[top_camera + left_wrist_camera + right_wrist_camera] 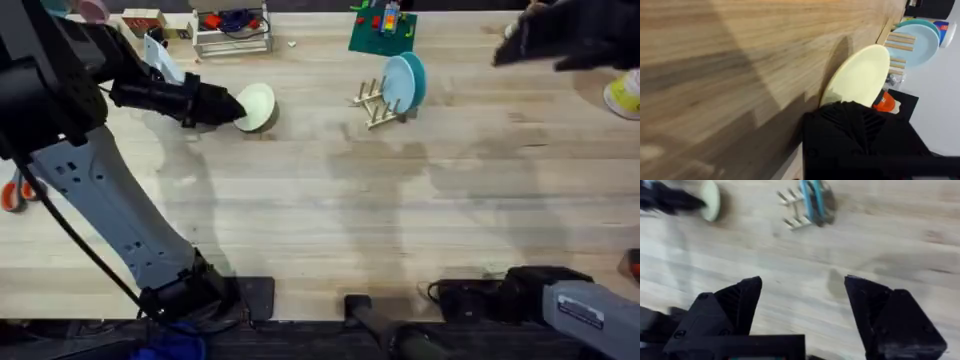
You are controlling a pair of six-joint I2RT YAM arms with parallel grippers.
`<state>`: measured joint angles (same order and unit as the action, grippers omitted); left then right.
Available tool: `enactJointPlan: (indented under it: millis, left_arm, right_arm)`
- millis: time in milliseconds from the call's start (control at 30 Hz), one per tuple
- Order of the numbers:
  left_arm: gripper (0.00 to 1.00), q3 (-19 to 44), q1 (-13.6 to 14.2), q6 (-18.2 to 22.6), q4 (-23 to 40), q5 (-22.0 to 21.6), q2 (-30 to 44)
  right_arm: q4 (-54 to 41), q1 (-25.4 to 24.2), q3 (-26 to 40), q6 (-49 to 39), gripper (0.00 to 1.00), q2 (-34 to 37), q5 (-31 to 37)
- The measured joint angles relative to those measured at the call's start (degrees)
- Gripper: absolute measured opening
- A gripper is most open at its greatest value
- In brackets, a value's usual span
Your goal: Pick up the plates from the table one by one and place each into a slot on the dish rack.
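A pale cream-yellow plate [259,106] hangs tilted just above the table [320,220] at the back left, with my left gripper [232,108] shut on its left edge. The left wrist view shows that plate [860,77] close up, lifted and casting a shadow on the wood. A light teal-blue plate [405,81] stands upright in the small wooden dish rack [376,103] at the back centre. My right gripper [802,297] is raised high at the far right, open, with nothing between its fingers; well to its left are the dish rack [796,211] and the teal plate [809,200].
A white frame stand [231,33] sits at the back left and a green square board [382,32] with small toys behind the rack. Orange scissors [14,192] lie at the left edge. The wide middle and front of the table are bare wood.
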<state>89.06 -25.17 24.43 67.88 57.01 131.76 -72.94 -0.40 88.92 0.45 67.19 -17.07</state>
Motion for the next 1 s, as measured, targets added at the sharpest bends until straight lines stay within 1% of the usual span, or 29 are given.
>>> enactJointPlan:
  millis: [167,267,500,767,1000]
  left_arm:
    - [0.04,0.0,0.0,0.0,0.0,0.0,0.0]
    - [0.04,0.0,0.0,0.0,0.0,0.0,0.0]
    - [0.04,0.0,0.0,0.0,0.0,0.0,0.0]
    - [0.04,0.0,0.0,0.0,0.0,0.0,0.0]
    - [0.04,0.0,0.0,0.0,0.0,0.0,0.0]
  right_arm:
    - [4.4,0.1,0.0,4.9,0.994,4.6,-6.5]
    - [7.1,1.5,0.0,7.3,0.994,6.8,-8.3]
    - [15.3,9.1,0.0,12.9,0.994,12.2,-10.0]
    - [23.2,16.7,0.0,19.9,0.995,21.5,-10.4]
    - [32.5,23.4,0.0,24.4,0.995,28.7,-10.4]
